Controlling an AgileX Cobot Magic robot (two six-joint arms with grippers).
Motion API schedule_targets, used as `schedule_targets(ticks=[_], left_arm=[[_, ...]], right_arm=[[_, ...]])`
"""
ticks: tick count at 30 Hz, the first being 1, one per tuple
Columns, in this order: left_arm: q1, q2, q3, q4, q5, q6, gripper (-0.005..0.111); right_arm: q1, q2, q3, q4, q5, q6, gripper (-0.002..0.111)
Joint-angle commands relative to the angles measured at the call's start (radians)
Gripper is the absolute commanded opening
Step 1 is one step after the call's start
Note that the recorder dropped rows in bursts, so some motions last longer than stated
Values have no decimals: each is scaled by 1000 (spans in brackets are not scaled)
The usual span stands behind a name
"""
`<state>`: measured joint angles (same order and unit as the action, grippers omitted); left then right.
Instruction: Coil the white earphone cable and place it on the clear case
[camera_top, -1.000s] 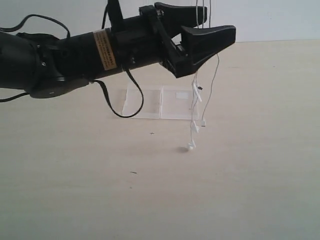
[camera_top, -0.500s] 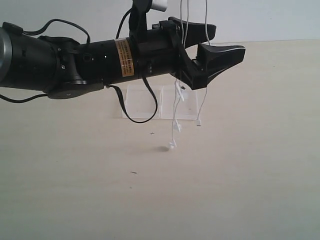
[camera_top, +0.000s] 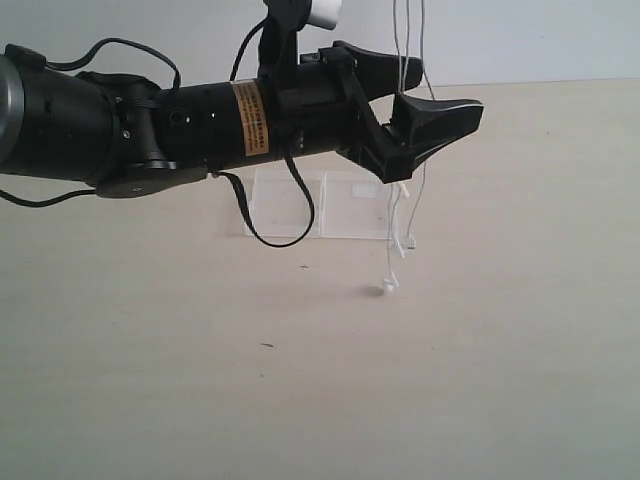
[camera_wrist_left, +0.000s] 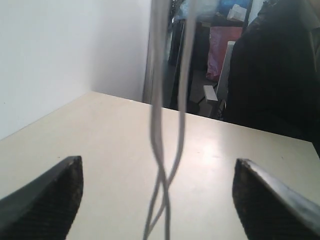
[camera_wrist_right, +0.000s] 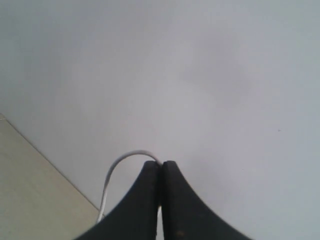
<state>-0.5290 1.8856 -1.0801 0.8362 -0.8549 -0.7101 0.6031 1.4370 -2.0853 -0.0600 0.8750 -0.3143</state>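
Note:
The white earphone cable (camera_top: 398, 222) hangs in thin strands from above the exterior view, its earbud end (camera_top: 390, 286) dangling just over the table. My left gripper (camera_top: 452, 86) reaches in from the left and stands open, with the strands passing between its fingers without touching. In the left wrist view the cable (camera_wrist_left: 159, 125) crosses itself midway between the wide-apart fingers of that gripper (camera_wrist_left: 157, 167). The clear case (camera_top: 320, 205) lies flat on the table behind the arm. My right gripper (camera_wrist_right: 161, 164) is shut on the cable (camera_wrist_right: 117, 167), which loops out from its tips; the exterior view does not show this gripper.
A thick black robot cable (camera_top: 270, 235) sags in a loop under the left arm, in front of the case. The beige table (camera_top: 500, 350) stretches to a white wall. Beyond the table's far edge stands dark clutter (camera_wrist_left: 270, 65).
The left arm has come down a little, keeping the strands between its fingers. The hanging cable swung left, then back to the right. Both grippers kept their states.

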Motion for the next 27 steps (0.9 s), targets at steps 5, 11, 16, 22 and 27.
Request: schedule_targets(ticks=[5, 11, 16, 22, 27], left_arm=[[-6, -2, -7, -2, 8, 0, 45], [-6, -2, -7, -2, 8, 0, 0], [-6, -2, -7, 1, 11, -4, 0], [8, -18, -7, 71, 26, -59, 0], [42, -44, 0, 135, 72, -148, 0]], right_arm=[[2, -7, -7, 2, 5, 6, 0], [2, -7, -7, 2, 5, 6, 0], [2, -7, -7, 2, 5, 6, 0], [2, -9, -7, -35, 5, 54, 0], [2, -33, -7, -156, 5, 149, 0]])
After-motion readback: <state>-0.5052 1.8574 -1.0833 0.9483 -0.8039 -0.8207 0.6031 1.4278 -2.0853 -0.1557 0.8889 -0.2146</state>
